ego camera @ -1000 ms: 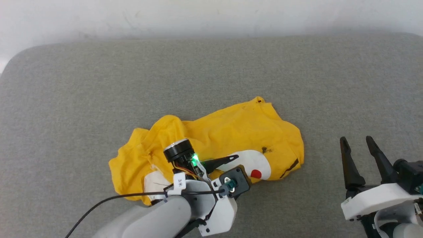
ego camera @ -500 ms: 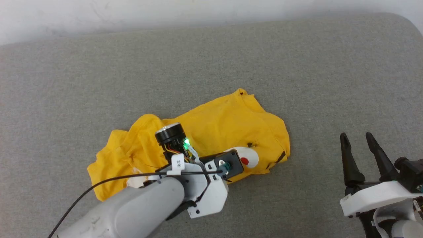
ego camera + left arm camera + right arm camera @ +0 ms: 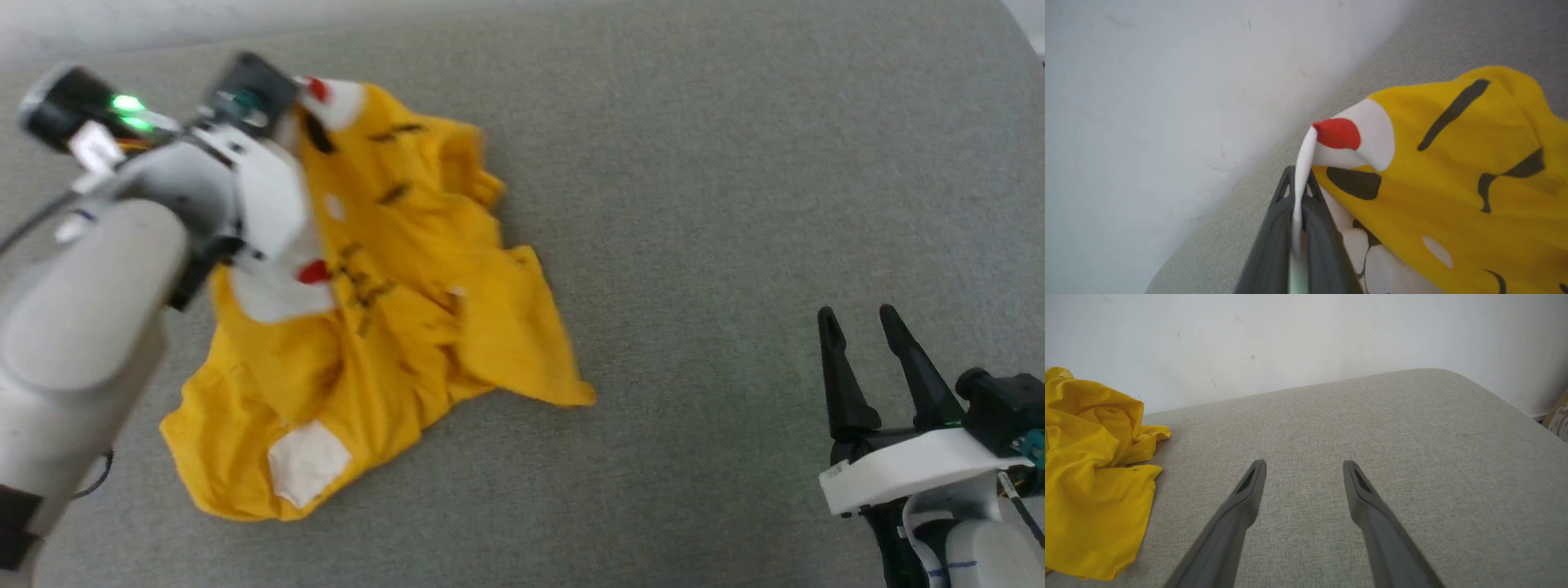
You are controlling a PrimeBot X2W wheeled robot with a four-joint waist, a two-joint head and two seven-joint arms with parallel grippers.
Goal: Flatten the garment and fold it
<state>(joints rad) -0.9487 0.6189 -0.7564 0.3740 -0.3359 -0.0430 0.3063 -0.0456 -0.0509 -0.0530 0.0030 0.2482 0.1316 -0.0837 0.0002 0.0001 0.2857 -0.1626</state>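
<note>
The bright yellow T-shirt [image 3: 408, 310] hangs partly lifted from its upper end, and its lower part trails on the grey padded surface [image 3: 718, 204]. My left gripper [image 3: 304, 91] is at the upper left, raised, and shut on a white fold of the print beside a red dot. The left wrist view shows that gripper [image 3: 1298, 176] pinching the white fold, with the T-shirt [image 3: 1453, 171] and its black lines draping to the right. My right gripper [image 3: 857, 314] stands open at the lower right, apart from the T-shirt. It [image 3: 1304, 463] holds nothing, and the T-shirt [image 3: 1086, 477] lies to its left.
A white wall [image 3: 1290, 335] runs behind the padded surface [image 3: 1331, 416], whose rounded far right corner shows in the right wrist view. A brownish object [image 3: 1560, 416] sits beyond that corner. Bare grey surface lies between the T-shirt and my right gripper.
The head camera has shifted. My left gripper closed on the printed white patch and lifted it up and to the far left, unrolling the T-shirt. The right gripper barely moved.
</note>
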